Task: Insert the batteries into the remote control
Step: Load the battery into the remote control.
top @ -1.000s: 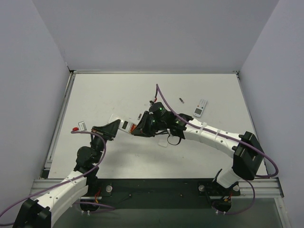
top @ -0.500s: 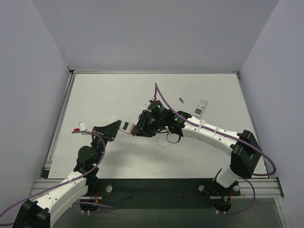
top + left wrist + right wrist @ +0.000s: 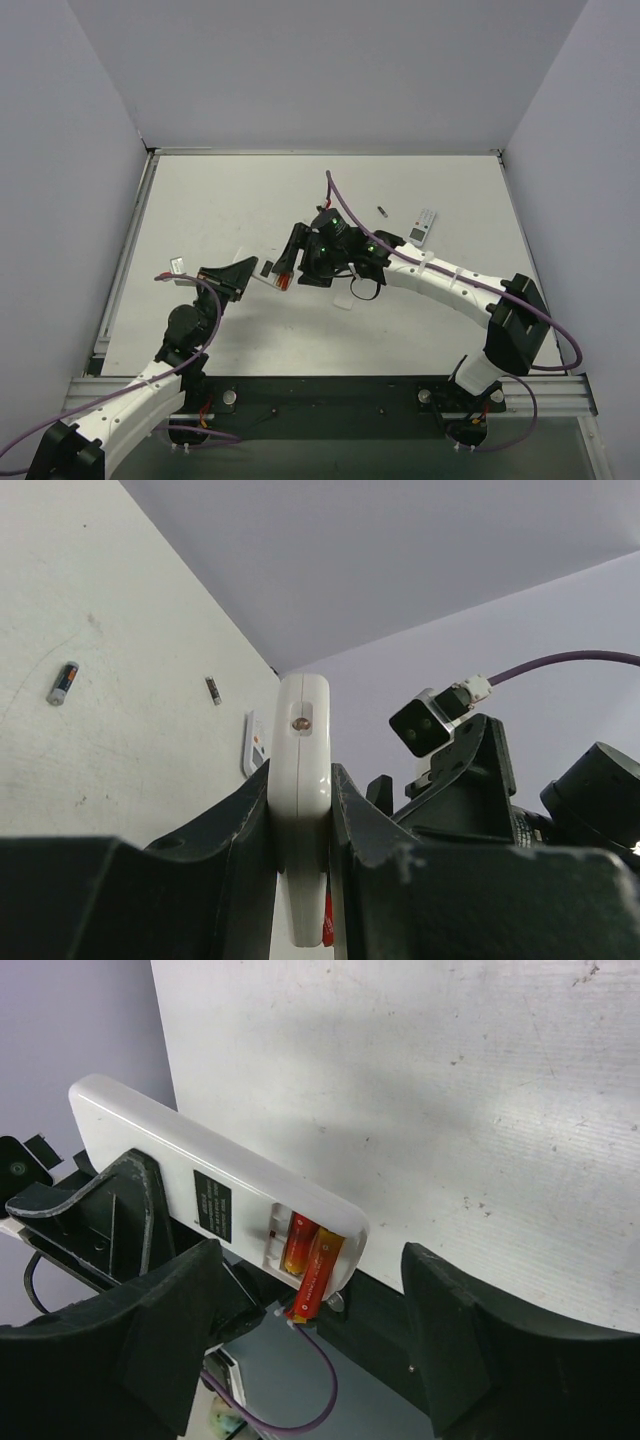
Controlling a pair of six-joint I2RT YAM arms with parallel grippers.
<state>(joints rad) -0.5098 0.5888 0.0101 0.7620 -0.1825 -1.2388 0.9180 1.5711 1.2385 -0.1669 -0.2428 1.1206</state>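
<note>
While your left gripper (image 3: 300,792) is clamping the remote (image 3: 200,1185) by its white sides and holding it on edge above the table (image 3: 420,1080), your right gripper (image 3: 315,1332) is hanging just in front of the open battery bay with its jaws spread wide and nothing between them. You are working on the seating step: both red batteries (image 3: 291,1244) are sitting in the bay at the end of the remote's back, side by side. One is lying down in its slot. The crooked battery (image 3: 317,1270) beside it is lying at a slant, and its lower end is poking out past the remote's long side edge, so I am judging it as not yet fully home.

You are looking at a small, careful push next. Bring one right fingertip onto the raised end of that slanted battery and press it down and inward until it is lying level with its neighbour, while the left jaws are bracing the remote against the push. Watch that the battery is not popping out sideways. After that, the bay is needing its cover; it is most likely the small white piece lying on the table near your right gripper.
</note>
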